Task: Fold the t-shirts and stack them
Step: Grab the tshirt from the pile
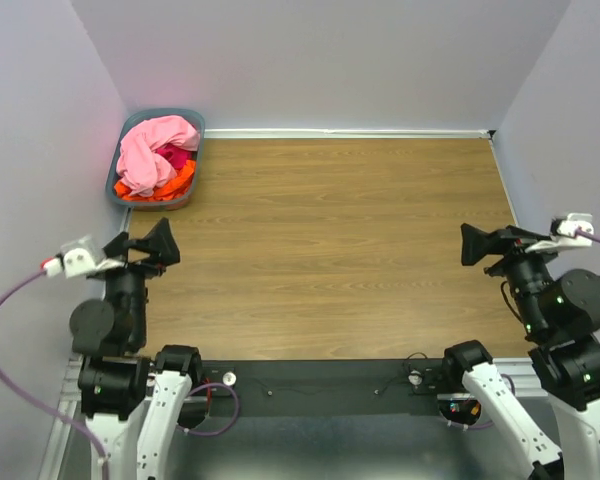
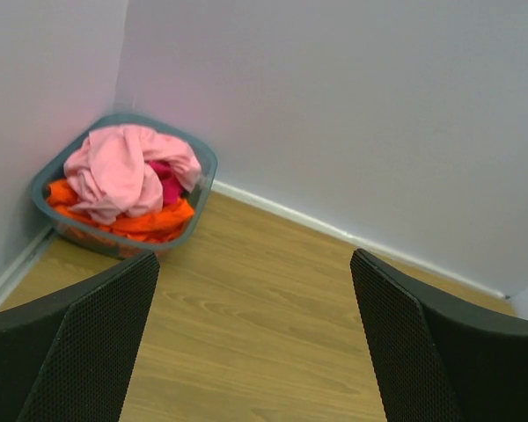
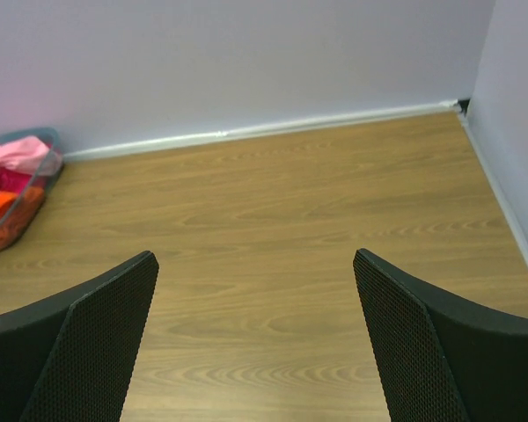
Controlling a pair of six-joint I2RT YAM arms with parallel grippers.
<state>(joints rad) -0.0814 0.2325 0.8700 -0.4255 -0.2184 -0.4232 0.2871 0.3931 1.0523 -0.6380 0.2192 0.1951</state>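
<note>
Pink, magenta, orange shirts heaped in basket, far-left bench corner by walls. L fingers & R fingers spread wide at opposite side edges; open bench btwn.

Light pink soft cloth t-shirt: crumpled, unfolded, bunched on top of pile, biggest visible piece, spilling toward left rim.
Magenta cloth t-shirt: wadded, mostly buried, peeking out at right under pink, touching it.
Orange cloth t-shirt: crumpled at bottom, showing along near side below other two.
All three heaped together inside grey-blue plastic basket, far-left corner of tabletop. None folded, none stacked flat.
</note>
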